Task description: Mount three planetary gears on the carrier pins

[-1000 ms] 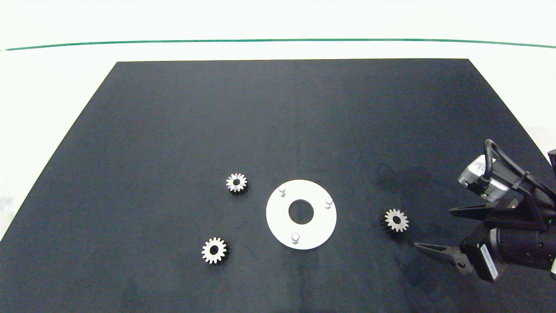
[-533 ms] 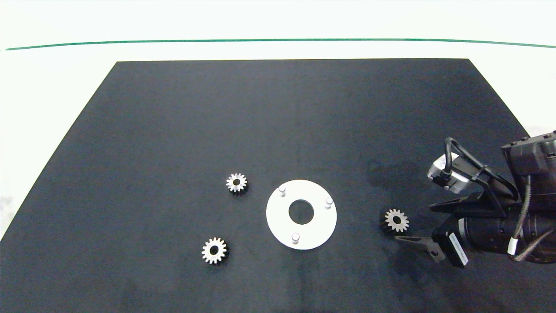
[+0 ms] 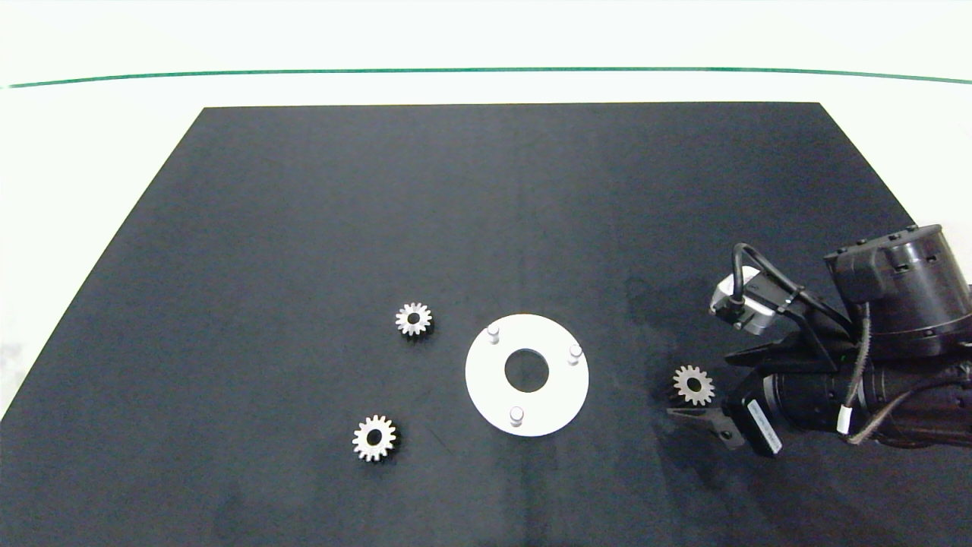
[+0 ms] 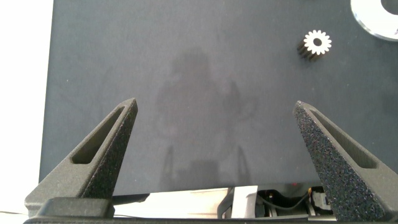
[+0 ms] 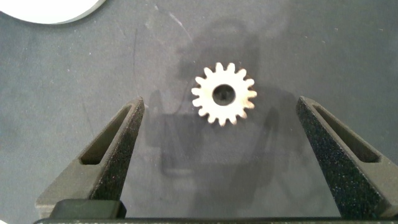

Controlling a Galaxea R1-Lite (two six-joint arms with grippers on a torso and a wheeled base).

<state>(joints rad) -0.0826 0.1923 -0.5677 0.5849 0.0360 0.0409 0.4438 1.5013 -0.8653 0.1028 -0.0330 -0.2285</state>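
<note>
Right gripper (image 3: 702,387) low over the black mat (image 3: 486,228) at the right, fingers spread wide apart, nothing clamped. Between those fingers, flat on the mat: one gear (image 5: 224,94), nearer the open ends than the wrist, touching neither pad in the right wrist view. Same gear (image 3: 692,384) seen from above just right of the white disc (image 3: 486,387), with one finger (image 3: 695,418) on its near side and the other mostly hidden by the arm.

Two more gears left of the disc, well apart from each other: one (image 3: 414,319) near the disc's far-left rim, one (image 3: 374,437) closer to the table's front. No gear on any peg.

Silver-grey metal, short blunt teeth, round centre hole. Disc flat, smooth, white, with a big round hole and three short pale pegs (image 3: 516,415) upright in a triangle. Mat matt, faintly scuffed. Finger pads (image 5: 124,155) dark, grainy, wedge-shaped.

Left gripper (image 4: 217,155) out of the head view, fingers also wide apart over bare mat, holding nothing; a gear (image 4: 317,43) and an edge of the disc (image 4: 379,15) visible well beyond its tips.

Compared with a second ago: right arm moved in from the right edge toward the disc, fingers now straddling the gear rather than short of it. Gears and disc unmoved.
</note>
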